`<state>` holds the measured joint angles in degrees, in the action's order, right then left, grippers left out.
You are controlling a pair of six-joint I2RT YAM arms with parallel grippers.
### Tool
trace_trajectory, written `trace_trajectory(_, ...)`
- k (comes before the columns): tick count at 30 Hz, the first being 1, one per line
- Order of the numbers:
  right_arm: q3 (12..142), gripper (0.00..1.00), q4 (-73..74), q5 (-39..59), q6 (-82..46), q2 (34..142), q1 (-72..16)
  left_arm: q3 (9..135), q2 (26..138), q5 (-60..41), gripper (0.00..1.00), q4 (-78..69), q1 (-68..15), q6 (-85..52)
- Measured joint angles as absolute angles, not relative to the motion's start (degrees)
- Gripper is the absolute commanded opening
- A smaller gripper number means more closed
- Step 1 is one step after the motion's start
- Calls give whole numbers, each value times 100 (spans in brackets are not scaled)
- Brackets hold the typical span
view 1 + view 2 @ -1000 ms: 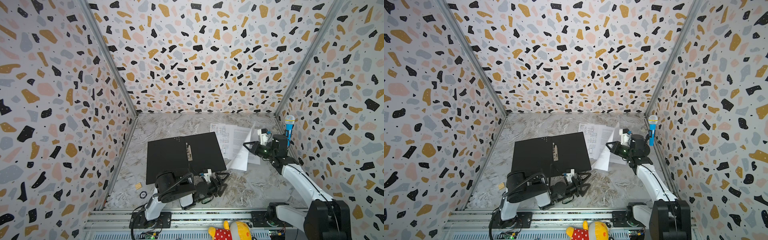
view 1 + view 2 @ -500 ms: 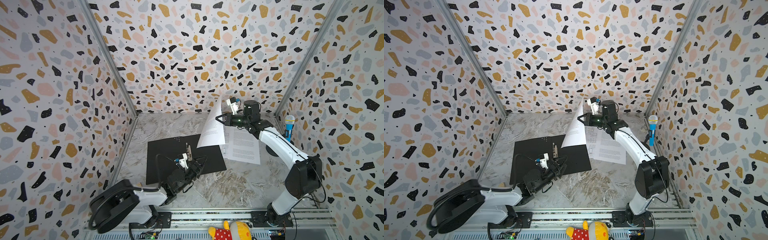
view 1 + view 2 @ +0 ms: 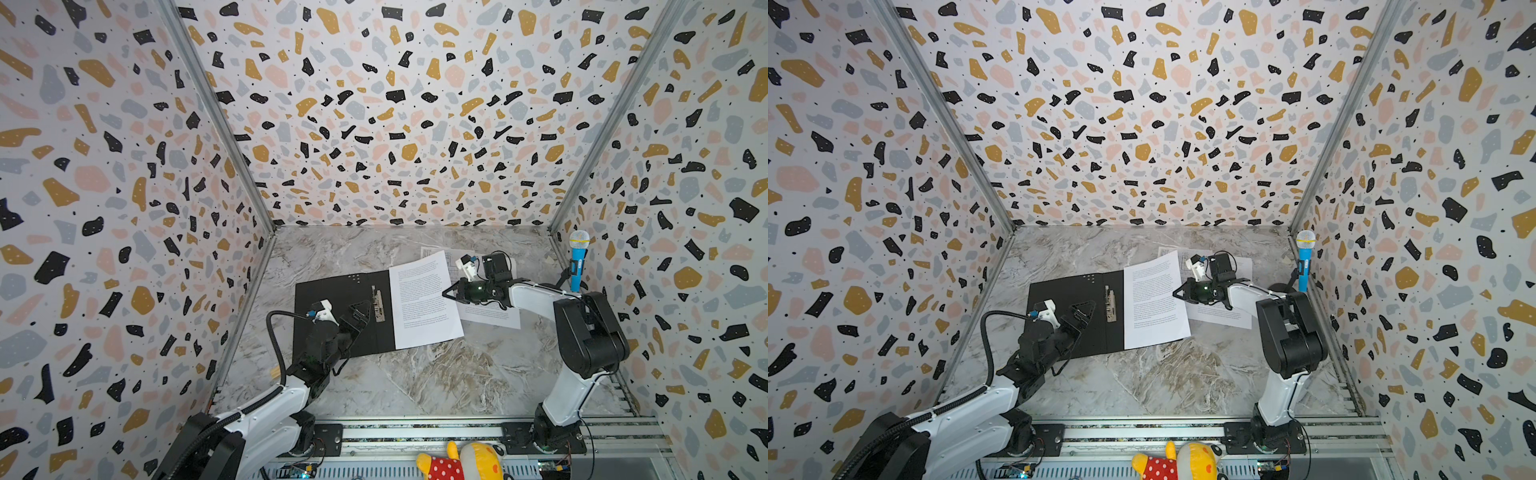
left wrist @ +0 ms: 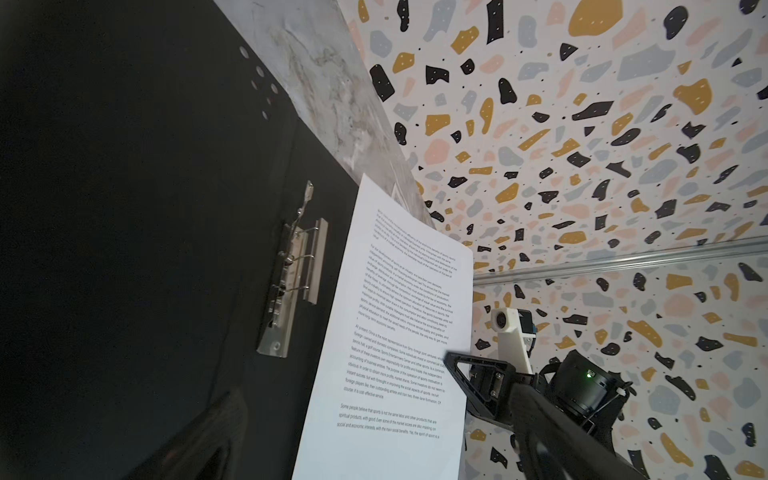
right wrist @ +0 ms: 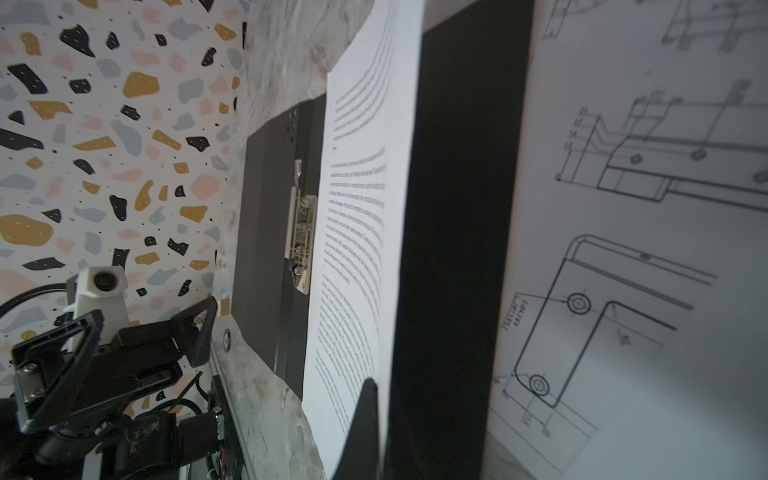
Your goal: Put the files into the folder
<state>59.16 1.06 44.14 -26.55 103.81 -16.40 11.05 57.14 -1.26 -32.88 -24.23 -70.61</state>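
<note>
The jaws of the right gripper [image 3: 448, 293] are pinched flat together on the right-hand edge of a printed sheet [image 3: 424, 299], about halfway along that edge. In the right wrist view one dark finger [image 5: 365, 419] lies against the printed face. The paper bows up from that grip, so the held edge is lifted. The opposite edge lies down just beside the metal clip [image 3: 377, 303].

This sheet covers the right half of the folder [image 3: 332, 291], which lies open on the surface [image 3: 415, 382] with its black inside facing up. The right wrist view shows the black of the folder's right half under the raised paper.

The jaws of the left gripper [image 3: 1079, 321] are spread as wide as they go and hold nothing. They hang over the left half of the folder, with the fingertips pointing toward the clip and close to it. Whether they touch the folder I cannot tell.

To the right of the folder, a second printed sheet [image 3: 492, 318] lies flat on the surface beneath the right arm. A sheet of line drawings [image 5: 623, 249] lies behind it, toward the back wall, partly under it.

A blue toy microphone [image 3: 578, 262] stands upright against the right wall, well apart from the papers. A yellow and red stuffed toy [image 3: 457, 463] sits at the front rail between the two arm bases.
</note>
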Motion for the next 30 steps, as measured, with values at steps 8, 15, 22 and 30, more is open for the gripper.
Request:
trace_trajectory(8, 5942, 0, 279, 4414, -2401, 10886, -1678, 1181, 6340, -648, 100, -3256, -2001, -6589)
trace_trajectory(15, 5966, 0, 401, 4471, -2445, 11201, -1691, 1339, 6731, -928, 100, -3269, -1940, -6300)
trace_trajectory(22, 6320, 0, 742, 4936, -2152, 11203, -1796, 1507, 6897, -1046, 100, -3347, -1929, -6077)
trace_trajectory(30, 6458, 0, 996, 5430, -1787, 11203, -2027, 1507, 7308, -1223, 100, -3524, -1929, -6055)
